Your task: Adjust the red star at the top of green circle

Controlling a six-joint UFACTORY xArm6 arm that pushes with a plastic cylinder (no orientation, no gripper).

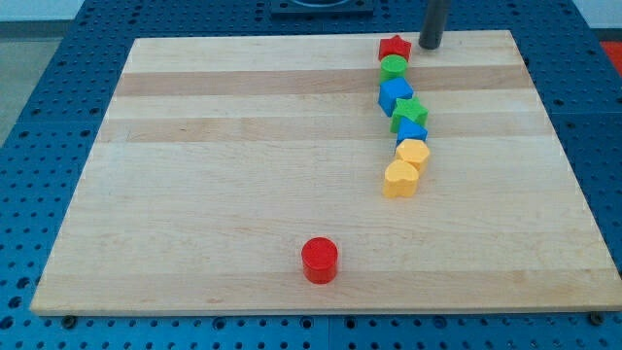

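Note:
The red star [395, 48] lies near the board's top edge, right of centre. The green circle [394, 67] sits just below it, touching it. My tip [430, 45] is just to the right of the red star, a small gap apart, level with it. Below the green circle runs a column of touching blocks: a blue block [395, 95], a green star [409, 112], a blue triangle-like block [411, 132], a yellow block [414, 153] and a yellow heart [399, 179].
A red cylinder [319, 260] stands alone near the board's bottom edge, centre. The wooden board [194, 194] rests on a blue perforated table [29, 146]. The board's top edge lies just above the red star.

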